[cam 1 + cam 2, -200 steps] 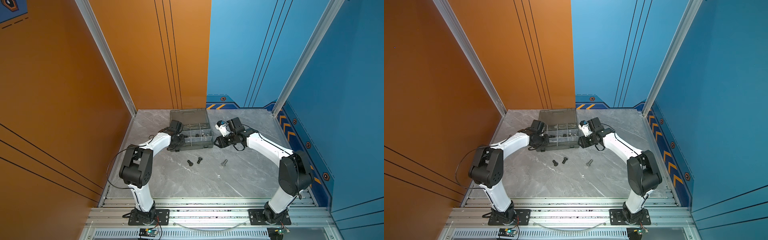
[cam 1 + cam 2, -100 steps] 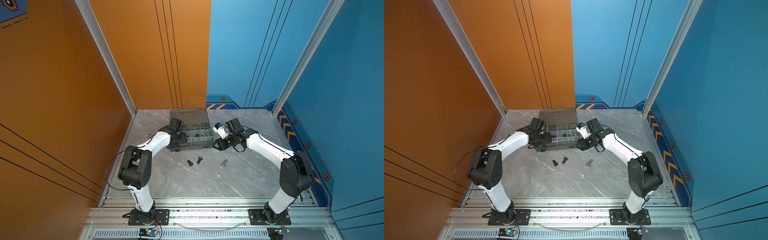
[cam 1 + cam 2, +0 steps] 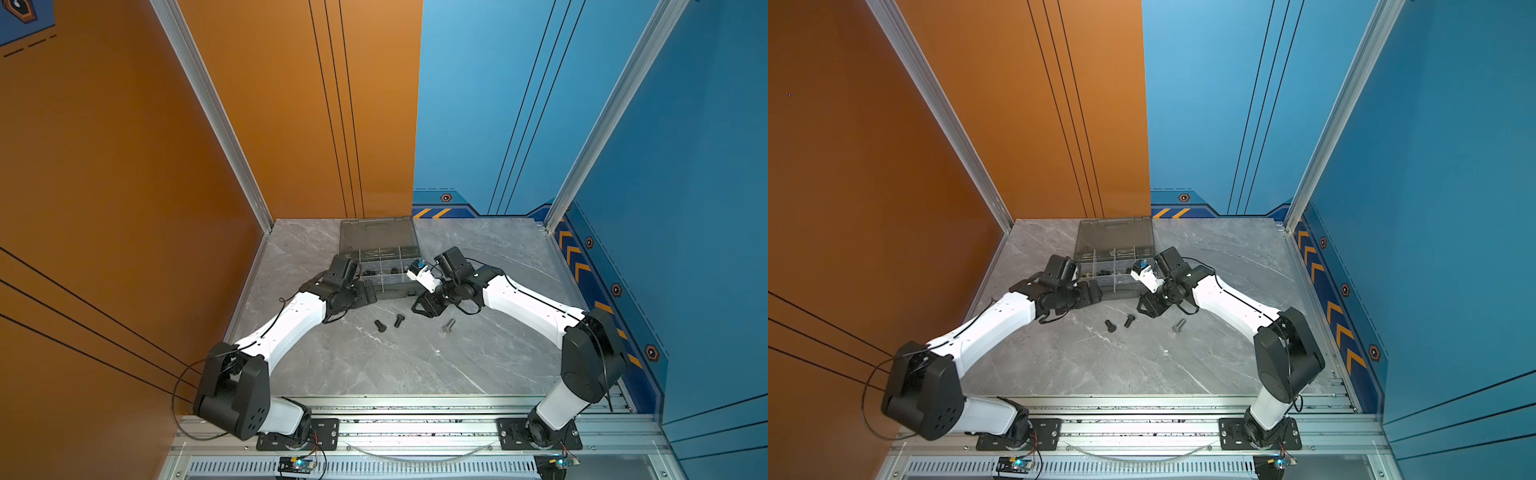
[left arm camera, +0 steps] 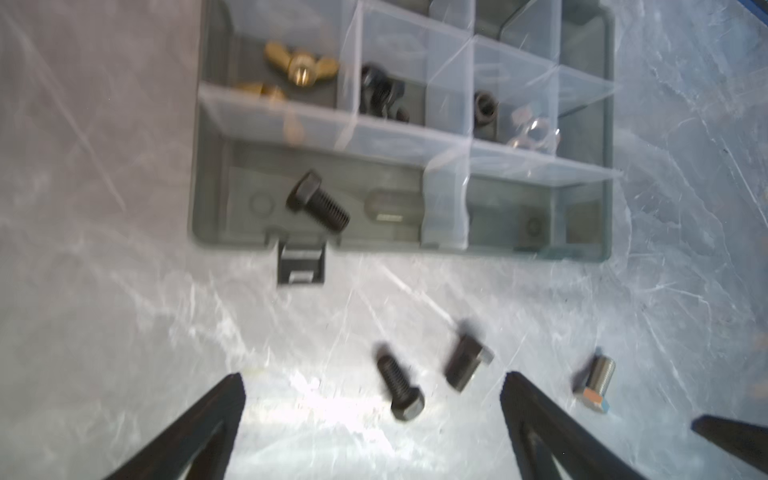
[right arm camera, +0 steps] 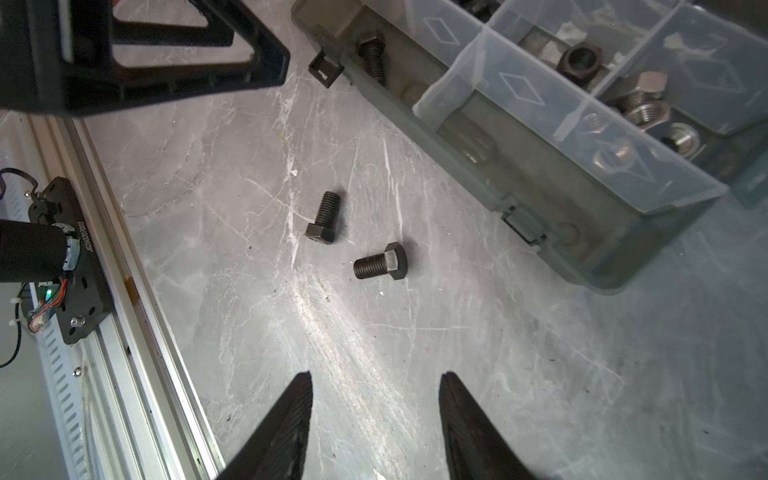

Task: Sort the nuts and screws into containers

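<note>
As I read it, you are between a drop-off and the next pick. Your left gripper (image 3: pixel 368 296) hangs at the near wall of the organiser case (image 3: pixel 395 294), just left of frame centre in both top views. Its jaws are spread wide with nothing between them. 1 black bolt (image 4: pixel 318 201) already lies in the long front compartment (image 4: pixel 257 187) of that case. Your right gripper (image 3: pixel 422 309) sits just right of centre, below the case's right corner, jaws moderately apart and also empty.

3 screws are not yet sorted. The left black bolt (image 3: pixel 380 325) and the right black bolt (image 3: pixel 399 320) lie side by side on the grey table (image 3: pixel 374 365), just below the case in the frame. The silver hex bolt (image 3: pixel 448 325) lies to their right, below the right gripper. The nuts I can see are in compartments: brass wing nuts (image 4: pixel 301 66), black nuts (image 4: pixel 380 93) and silver nuts (image 5: pixel 648 110).

For the next move, I would take 1 of the 2 black bolts with the left gripper, since they lie nearest it. Lower the jaws astride the shank, turned across it rather than along it, and close. Then lift clear of the front wall and release beside the bolt already there. The silver bolt suits the right gripper, though I cannot tell which compartment it belongs in. The arms are close, so move 1 at a time
</note>
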